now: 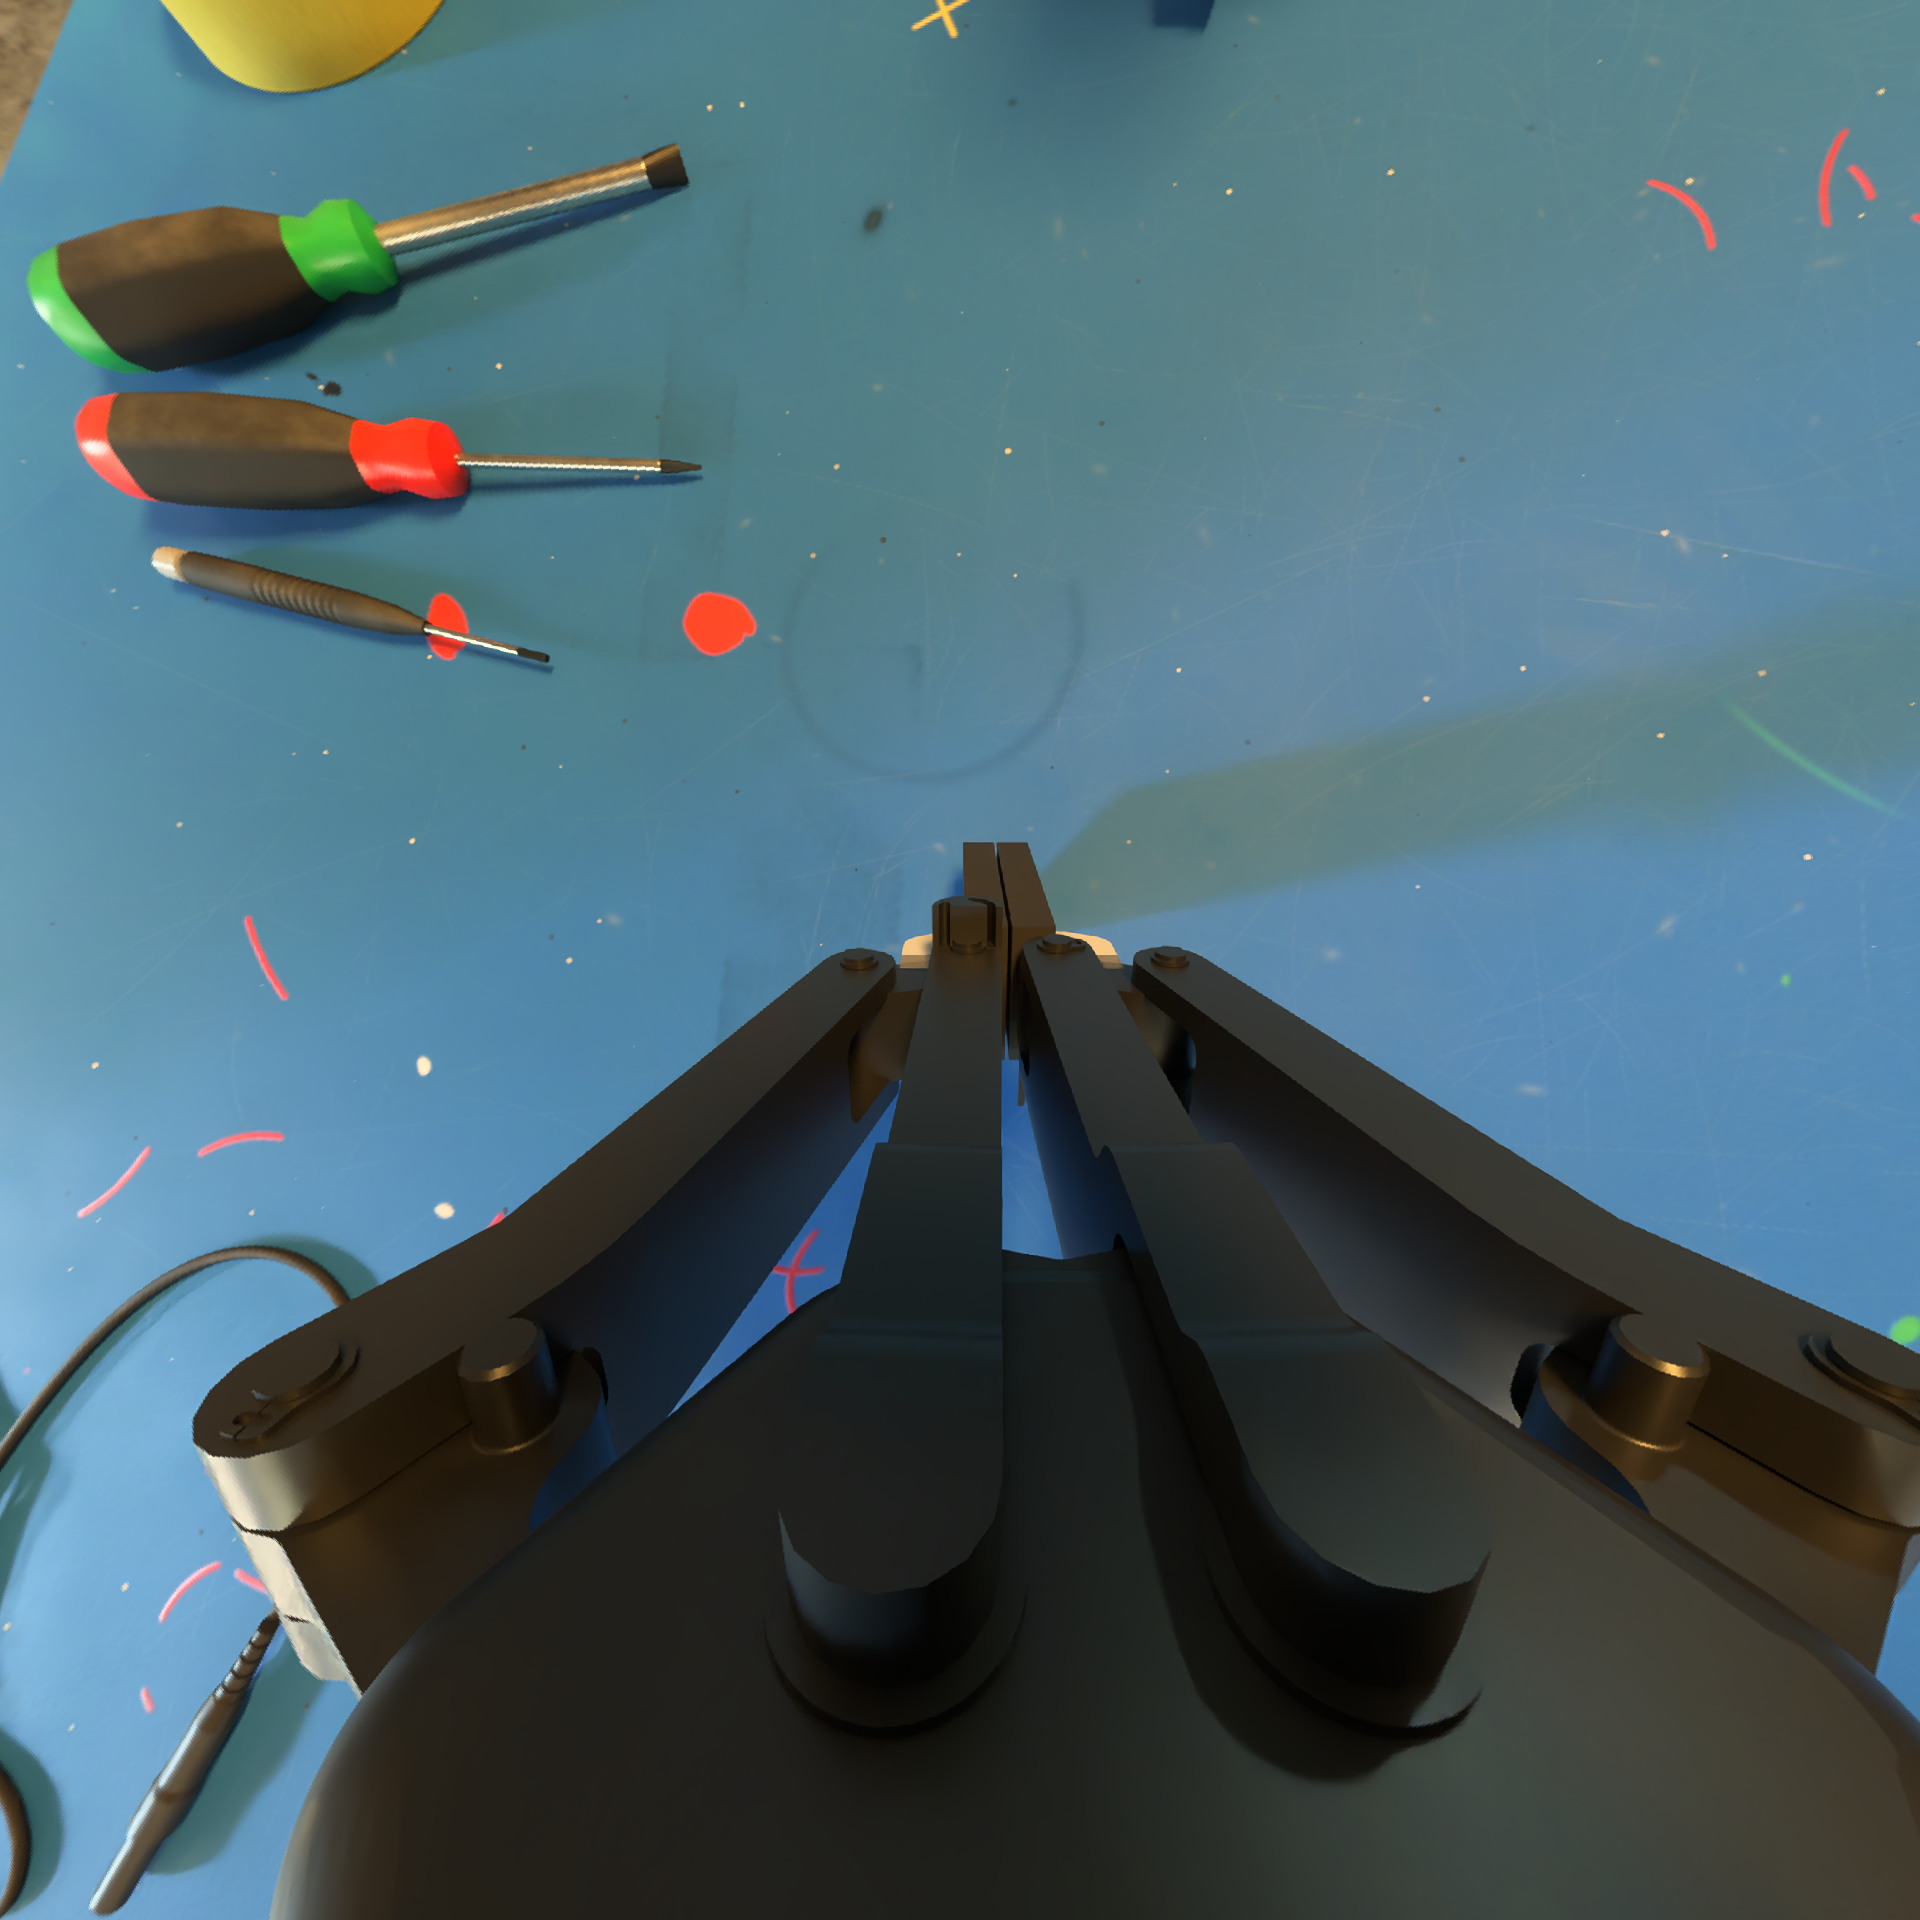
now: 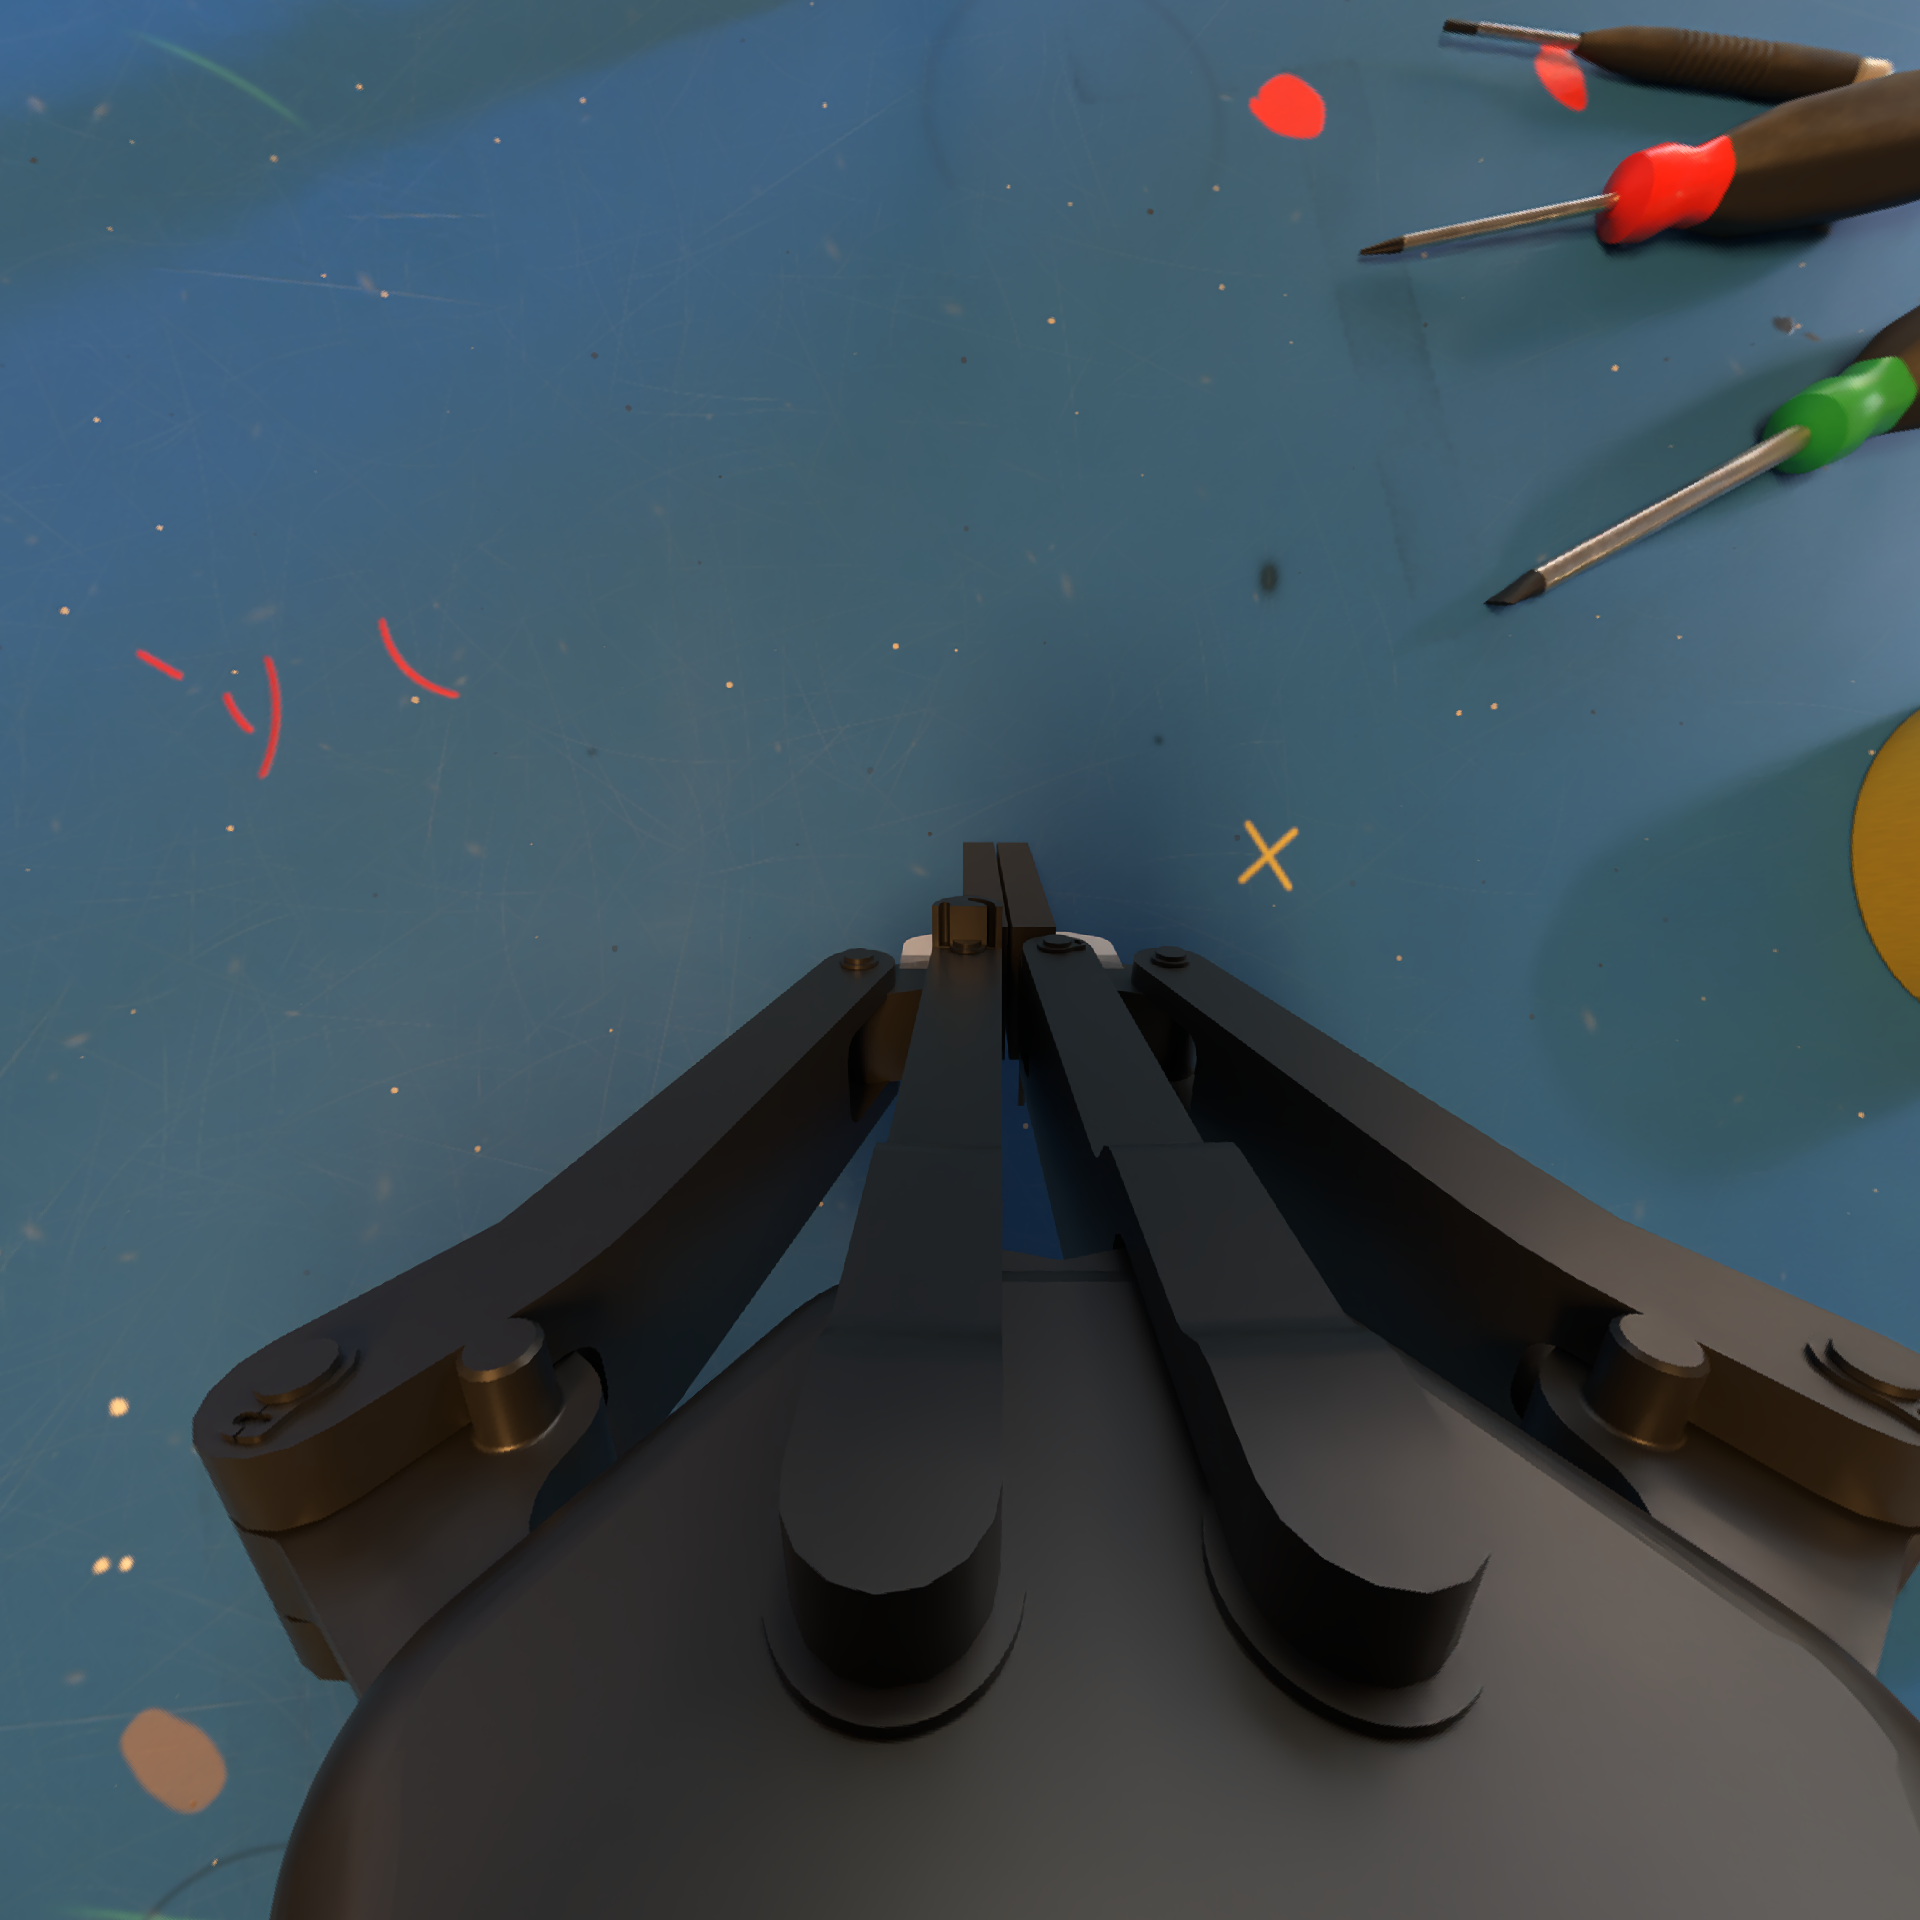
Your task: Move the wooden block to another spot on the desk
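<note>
No wooden block shows in either view. My left gripper (image 1: 997, 868) is shut and empty, its fingertips pressed together above the blue desk mat (image 1: 1351, 468). My right gripper (image 2: 997, 868) is also shut and empty above the same mat (image 2: 727, 416). Neither gripper touches any object.
Three screwdrivers lie at the left: green-collared (image 1: 312, 270), red-collared (image 1: 312, 452), and a thin dark one (image 1: 312, 597). They also show at the right wrist view's right: (image 2: 1839, 416), (image 2: 1662, 192), (image 2: 1704, 62). A yellow object (image 1: 301, 42) (image 2: 1891, 862) sits beside them. A black cable with probe (image 1: 187, 1766) lies lower left.
</note>
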